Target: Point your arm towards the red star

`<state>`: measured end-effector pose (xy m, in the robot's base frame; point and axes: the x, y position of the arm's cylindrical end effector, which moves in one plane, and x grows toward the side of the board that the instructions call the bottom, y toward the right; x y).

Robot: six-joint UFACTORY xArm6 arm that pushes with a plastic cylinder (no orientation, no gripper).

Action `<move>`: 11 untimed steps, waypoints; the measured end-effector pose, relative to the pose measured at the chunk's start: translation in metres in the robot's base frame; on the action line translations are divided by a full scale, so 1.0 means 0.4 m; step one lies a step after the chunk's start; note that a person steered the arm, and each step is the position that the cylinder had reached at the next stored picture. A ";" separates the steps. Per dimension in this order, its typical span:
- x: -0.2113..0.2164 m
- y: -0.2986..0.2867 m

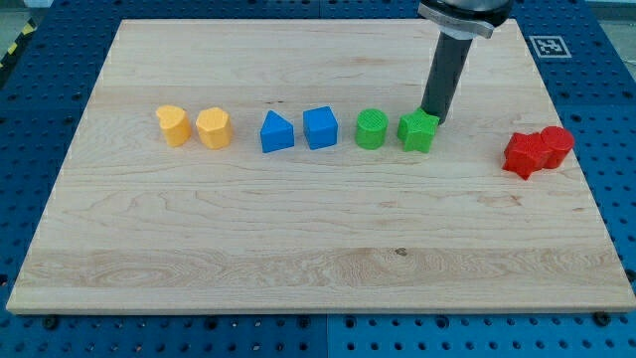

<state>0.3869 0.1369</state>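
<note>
The red star [524, 154] lies near the board's right edge, touching a red cylinder [556, 145] on its right. My tip [431, 115] sits just behind the top right of the green star [418, 130], touching or nearly touching it. The red star is well to the right of my tip and slightly lower in the view. The rod rises from the tip toward the view's top.
A row of blocks runs left from the green star: a green cylinder [372, 129], a blue cube [320, 127], a blue triangular block [276, 132], a yellow hexagon [213, 128] and a yellow heart-like block [174, 125]. All rest on the wooden board [298, 249].
</note>
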 end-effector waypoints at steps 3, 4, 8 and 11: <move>-0.105 0.210; -0.101 0.518; 0.243 0.518; 0.154 0.167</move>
